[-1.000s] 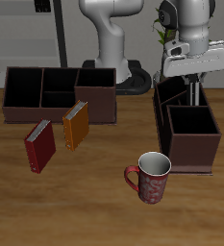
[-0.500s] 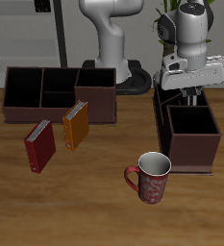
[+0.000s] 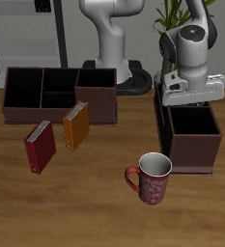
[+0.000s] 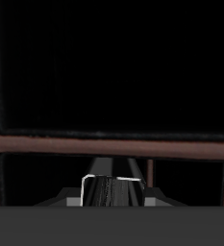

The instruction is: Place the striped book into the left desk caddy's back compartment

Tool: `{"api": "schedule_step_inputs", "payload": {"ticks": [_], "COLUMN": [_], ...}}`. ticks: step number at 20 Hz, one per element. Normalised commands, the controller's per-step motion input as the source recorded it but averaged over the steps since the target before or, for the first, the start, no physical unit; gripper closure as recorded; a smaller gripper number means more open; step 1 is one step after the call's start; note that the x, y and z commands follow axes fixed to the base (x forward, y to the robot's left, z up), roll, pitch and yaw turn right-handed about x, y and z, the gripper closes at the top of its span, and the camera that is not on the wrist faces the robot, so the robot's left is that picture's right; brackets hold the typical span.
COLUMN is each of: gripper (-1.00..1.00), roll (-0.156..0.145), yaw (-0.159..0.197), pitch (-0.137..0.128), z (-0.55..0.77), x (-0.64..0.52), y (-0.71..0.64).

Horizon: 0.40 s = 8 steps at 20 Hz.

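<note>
Table (image 3: 104, 217) carrying two maroon caddies. The left caddy (image 3: 203, 145) lies directly below the fingers (image 3: 186, 99), which are lowered into its back compartment (image 4: 46, 178), behind the large square bin (image 4: 112, 67). The striped book (image 4: 112, 190) stands upright between the fingers, clenched by them, inside that narrow slot. Well apart from the fingers: mug (image 3: 151, 178), red book (image 3: 41, 146), orange book (image 3: 75, 124).

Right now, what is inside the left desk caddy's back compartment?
In the wrist view the striped book stands in the back compartment, its top edge showing at the claw. The exterior view hides the slot behind the claw, above the left desk caddy.
</note>
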Motion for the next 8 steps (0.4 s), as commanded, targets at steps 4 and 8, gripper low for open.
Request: {"api": "schedule_step_inputs", "payload": {"ticks": [4,8], "gripper": [-1.0,-1.0], "roll": [0.015,-0.005], "yaw": [-0.007,0.004], "pitch": [0.023,-0.008], "z": [-0.05,0.05], "x": [0.04,0.02], "y": [-0.01,-0.14]}}
